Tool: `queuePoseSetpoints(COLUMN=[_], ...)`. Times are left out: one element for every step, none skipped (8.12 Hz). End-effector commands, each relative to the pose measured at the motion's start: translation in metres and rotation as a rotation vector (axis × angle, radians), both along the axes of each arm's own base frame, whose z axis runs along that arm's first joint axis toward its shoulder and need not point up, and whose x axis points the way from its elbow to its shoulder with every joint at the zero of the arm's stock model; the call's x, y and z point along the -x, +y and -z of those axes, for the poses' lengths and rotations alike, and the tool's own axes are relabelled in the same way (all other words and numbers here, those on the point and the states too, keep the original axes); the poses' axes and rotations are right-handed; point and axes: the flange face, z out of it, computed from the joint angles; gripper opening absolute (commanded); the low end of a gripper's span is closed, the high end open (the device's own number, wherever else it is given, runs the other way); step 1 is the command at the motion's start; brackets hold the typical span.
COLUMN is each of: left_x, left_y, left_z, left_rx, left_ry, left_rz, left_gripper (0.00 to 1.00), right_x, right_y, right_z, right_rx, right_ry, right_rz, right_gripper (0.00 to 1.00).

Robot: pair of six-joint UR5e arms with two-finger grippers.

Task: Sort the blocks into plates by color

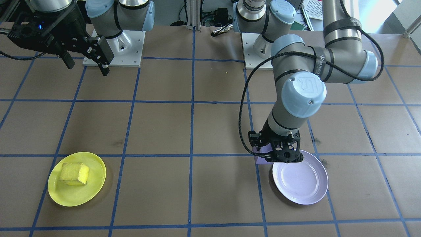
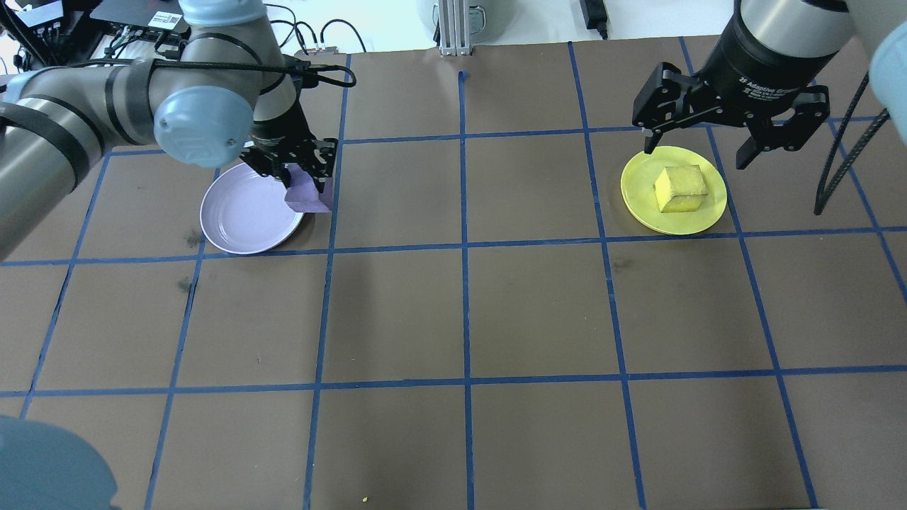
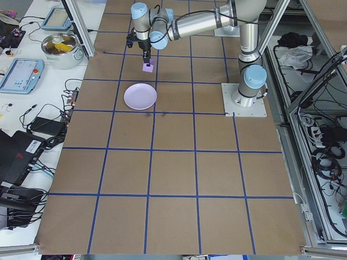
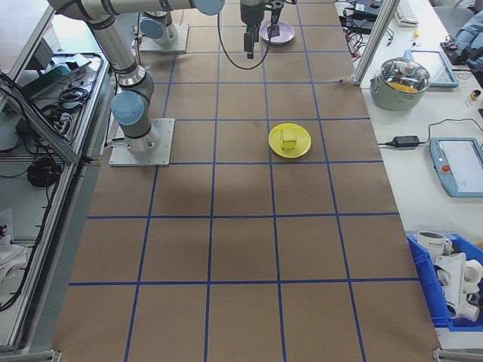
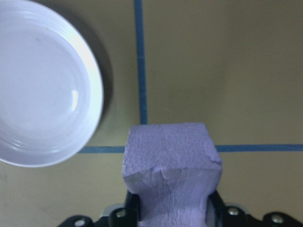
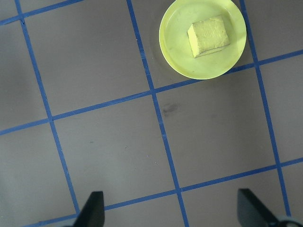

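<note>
Beside the rim of the pale lavender glossy round plate [image 2: 248, 216], the left claw [image 2: 303, 177] grips the small purple foam cube [image 2: 309, 193], lifted off the brown paper-covered desk [image 2: 460, 312]; in the left wrist view the cube sits over a blue tape line, clear of the plate, so the carry is not finished. To do this step well, I would shift the claw sideways until the cube hangs over the plate's flat middle, lower it close, then let go; a release near the rim risks it tipping out. Across the desk the small yellow foam cube [image 2: 680, 189] already lies in the bright yellow round plate [image 2: 634, 184]; the right claw [image 2: 716, 145] hangs well back from it, toward the robot's base, jaws spread and empty.
</note>
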Motion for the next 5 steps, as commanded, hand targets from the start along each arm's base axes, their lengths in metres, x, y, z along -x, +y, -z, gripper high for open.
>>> queuePoseSetpoints(left_x=[-0.095,-0.109,-0.112,-0.114,-0.115], left_y=[-0.022,-0.031,-0.037,-0.043,-0.048], left_z=[0.001,0.008,0.023,0.043,0.054], left_rx=[0.001,0.032,0.022,0.000,0.004], left_ry=[-0.003,-0.009,-0.007,-0.001,-0.001], left_rz=[0.082,0.113,0.113,0.145,0.166], left_gripper=[0.00,0.00,0.00,0.00,0.03], right_x=[-0.002,-0.002,-0.002,-0.002,-0.002], right_y=[0.007,0.008,0.011,0.015,0.015], right_z=[-0.009,-0.011,-0.015,-0.018,-0.018], right_rx=[0.024,0.024,0.031,0.038,0.038], right_ry=[0.000,0.002,0.001,0.001,0.001], right_rz=[-0.004,-0.006,-0.006,-0.006,-0.006], right_gripper=[1.00,1.00,1.00,1.00,1.00])
